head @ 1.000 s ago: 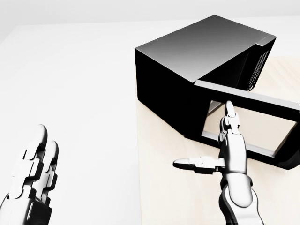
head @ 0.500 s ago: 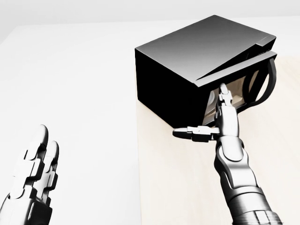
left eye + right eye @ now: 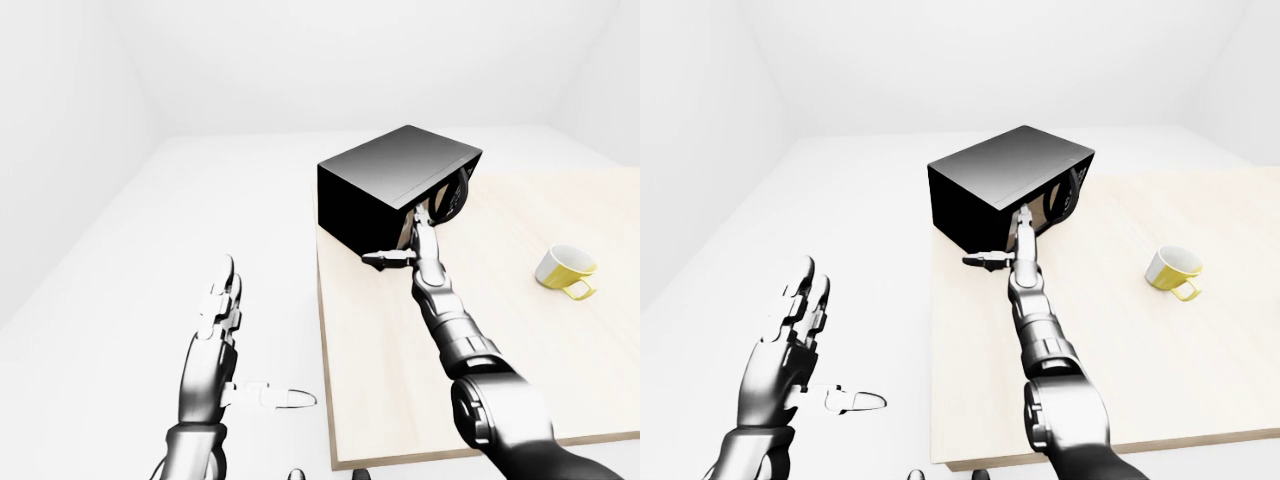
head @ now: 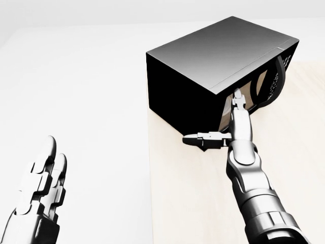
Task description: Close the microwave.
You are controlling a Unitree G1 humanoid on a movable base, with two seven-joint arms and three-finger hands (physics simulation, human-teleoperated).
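Note:
The black microwave [image 4: 218,56] stands at the table's top left corner in the head view. Its door [image 4: 261,84], with a curved handle [image 4: 278,76], lies against the body and I see no gap. My right hand [image 4: 216,119] is open. Its long fingers [image 4: 237,107] rest flat on the door's window and the thumb points left along the microwave's lower edge. Low at the left, off the table, my left hand [image 4: 44,178] is open and holds nothing.
The microwave sits on a light wooden table [image 3: 400,400], whose left edge runs down the middle of the view. A yellow mug [image 3: 565,270] stands upright at the table's right. White floor and walls surround the table.
The door has swung from wide open to against the microwave's body. My right hand followed it up and inward, fingers on the door. The left hand has barely moved.

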